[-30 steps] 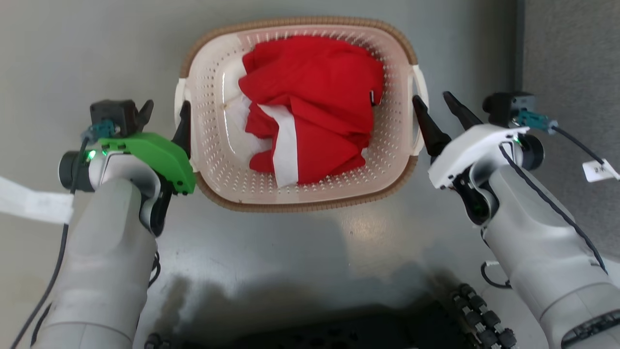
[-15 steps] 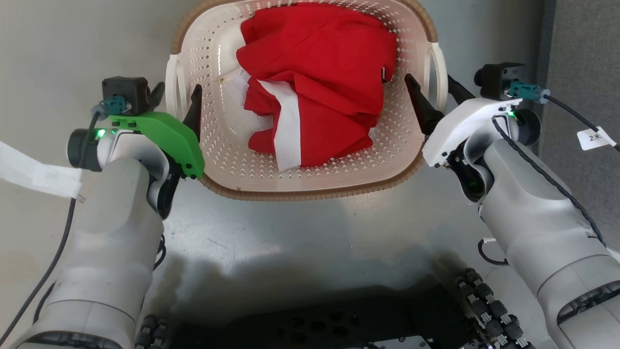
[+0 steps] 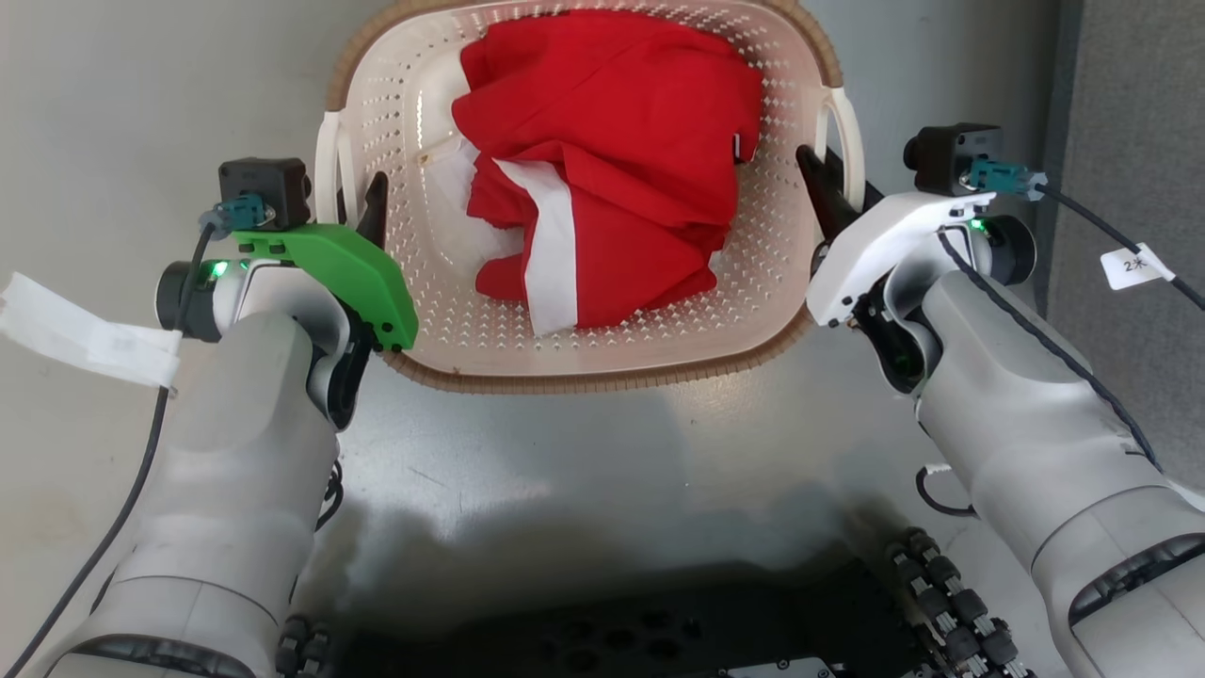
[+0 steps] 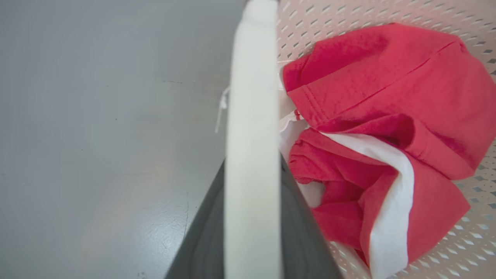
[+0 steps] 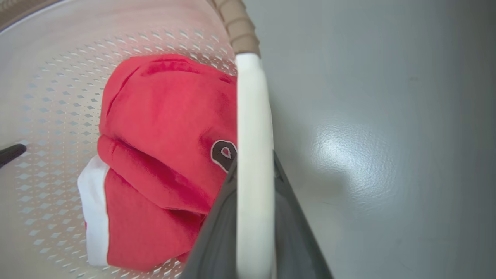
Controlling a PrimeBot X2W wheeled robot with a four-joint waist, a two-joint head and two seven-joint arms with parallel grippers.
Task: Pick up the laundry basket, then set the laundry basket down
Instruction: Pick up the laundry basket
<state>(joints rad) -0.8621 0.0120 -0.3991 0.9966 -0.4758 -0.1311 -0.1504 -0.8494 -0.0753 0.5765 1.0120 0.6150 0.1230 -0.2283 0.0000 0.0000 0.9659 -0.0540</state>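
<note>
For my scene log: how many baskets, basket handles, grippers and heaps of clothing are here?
laundry basket: 1
white side handles: 2
grippers: 2, the left gripper and the right gripper
red and white clothing heap: 1; I cannot count the pieces in it
Total: 6

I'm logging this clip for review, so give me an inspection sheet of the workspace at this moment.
Surface: glossy grey floor, faint scuffs.
Job's things: basket upright, holding red and white clothes.
Clutter: nothing seen.
Claws: left claw shut on left handle; right claw shut on right handle.
Cables: black cable by left arm, carrying a tape strip; wrist cable at right with paper tag.
Surroundings: darker panel at right; robot's black base below.
</note>
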